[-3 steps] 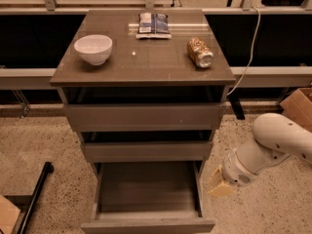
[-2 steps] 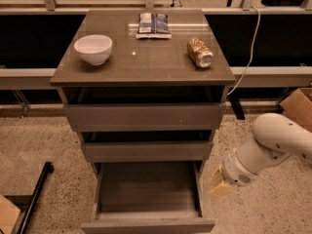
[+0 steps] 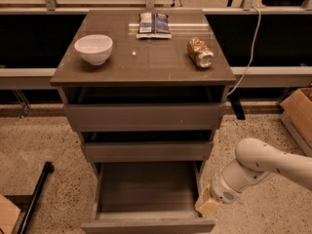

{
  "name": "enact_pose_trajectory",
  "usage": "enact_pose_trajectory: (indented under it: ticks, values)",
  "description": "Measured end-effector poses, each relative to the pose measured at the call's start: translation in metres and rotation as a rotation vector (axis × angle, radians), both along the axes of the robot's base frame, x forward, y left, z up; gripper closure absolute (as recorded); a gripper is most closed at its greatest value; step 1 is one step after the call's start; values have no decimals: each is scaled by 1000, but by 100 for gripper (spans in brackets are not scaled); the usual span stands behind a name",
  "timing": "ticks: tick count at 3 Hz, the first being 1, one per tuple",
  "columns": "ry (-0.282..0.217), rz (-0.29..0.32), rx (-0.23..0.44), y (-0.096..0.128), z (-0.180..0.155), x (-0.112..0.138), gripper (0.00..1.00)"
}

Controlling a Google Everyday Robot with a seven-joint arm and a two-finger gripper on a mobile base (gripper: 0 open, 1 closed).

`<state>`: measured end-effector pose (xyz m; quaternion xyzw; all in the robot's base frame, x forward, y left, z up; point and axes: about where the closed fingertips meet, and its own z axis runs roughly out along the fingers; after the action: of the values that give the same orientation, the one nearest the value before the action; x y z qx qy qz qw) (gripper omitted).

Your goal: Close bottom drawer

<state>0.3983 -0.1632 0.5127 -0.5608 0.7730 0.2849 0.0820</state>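
Note:
The bottom drawer [image 3: 146,189] of the grey-brown cabinet is pulled far out; its deep box is empty and its flat front [image 3: 148,226] lies at the lower edge of the view. The middle drawer [image 3: 147,151] and top drawer [image 3: 145,116] stand only slightly out. My gripper [image 3: 208,204] hangs on the white arm [image 3: 263,165] just right of the bottom drawer's right side wall, near its front corner, low over the floor. It holds nothing that I can see.
On the cabinet top [image 3: 146,62] are a white bowl [image 3: 93,48], a snack bag [image 3: 153,24] and a tipped can [image 3: 200,52]. A cardboard box [image 3: 300,116] stands at right, a black pole [image 3: 34,194] lies at lower left, and a cable [image 3: 248,43] hangs behind.

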Motion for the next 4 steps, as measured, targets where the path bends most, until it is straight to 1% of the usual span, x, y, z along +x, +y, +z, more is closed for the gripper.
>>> enact_pose_trajectory:
  ticks: [1,2,3,4]
  values:
    - [8,-25,-16,-1,-39,-4,100]
    - [-5,-41,6,-8,-70,-4,100]
    - [12,-58,33,-19,-104,-6,100]
    - [20,-58,38,-18,-109,-8,100]
